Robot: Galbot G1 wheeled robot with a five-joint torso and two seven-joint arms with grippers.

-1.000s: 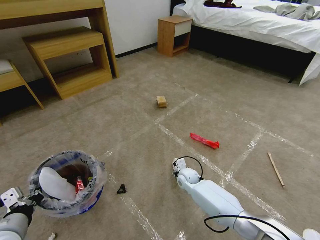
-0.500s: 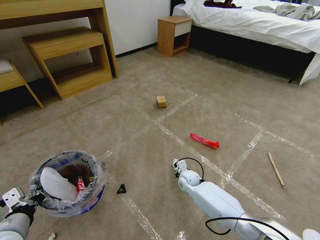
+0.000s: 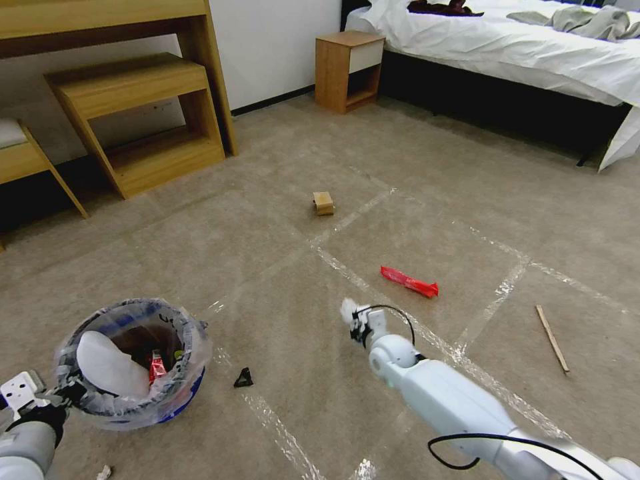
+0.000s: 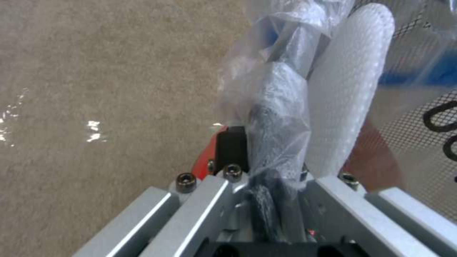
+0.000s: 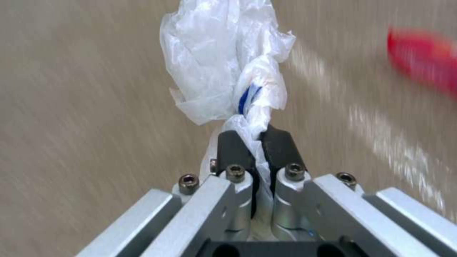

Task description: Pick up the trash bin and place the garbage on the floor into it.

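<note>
Nearest, at the left, the left hand (image 3: 63,393) is clamped on the rim of the trash bin (image 3: 133,363), which already holds a white slipper (image 3: 107,363) and a red wrapper (image 3: 157,368). A black scrap (image 3: 243,378) lies on the floor (image 3: 280,293) just right of it. The right hand (image 5: 251,142), at centre, pinches a crumpled white wad (image 5: 224,71). This piece now seems due for carrying left over the bin. Farther off lie a red wrapper (image 3: 409,281), a stick (image 3: 552,338) and a tan box (image 3: 323,203).

Left gripper (image 3: 63,393): grips the trash bin (image 3: 133,363) rim, low left.
Right gripper (image 3: 352,317): holds a white crumpled scrap (image 3: 347,309) above the floor (image 3: 267,267).
Red wrapper (image 3: 409,281): just beyond it.
</note>
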